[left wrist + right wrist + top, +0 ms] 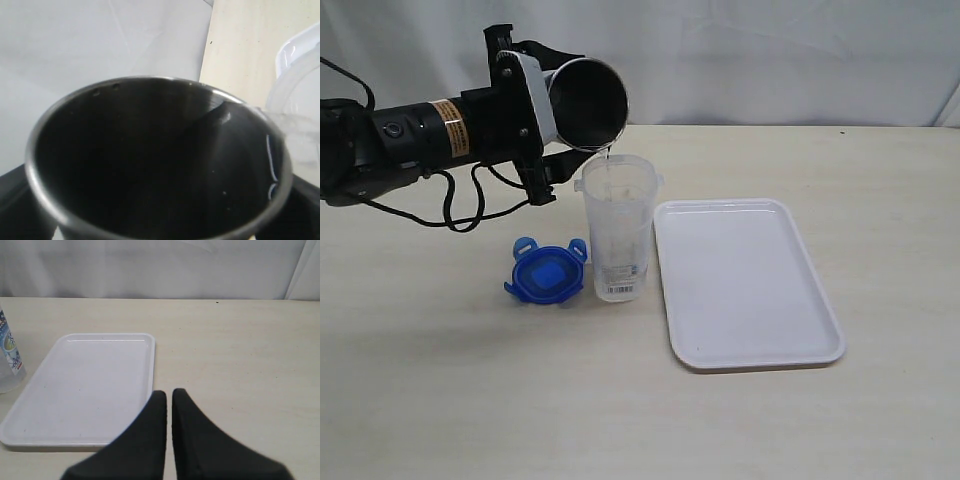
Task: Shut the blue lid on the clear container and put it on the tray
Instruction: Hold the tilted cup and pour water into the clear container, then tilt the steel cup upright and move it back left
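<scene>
Grips a smooth, round steel cup (pixel 590 100) in the left hand (pixel 565 105), tipped over the tall, narrow clear container (pixel 618 235) standing upright on the matte counter (pixel 440 380). Shows the blue lid (pixel 546 272), flaps splayed, just beside it, and the flat, glossy white tray (pixel 745 290) on its other side. Presses the black right hand (pixel 169 405) together.

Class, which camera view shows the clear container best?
Exterior view: the clear container stands whole and upright. The left wrist view catches only a blurred bit of rim; the right wrist view, only a labelled sliver.
</scene>
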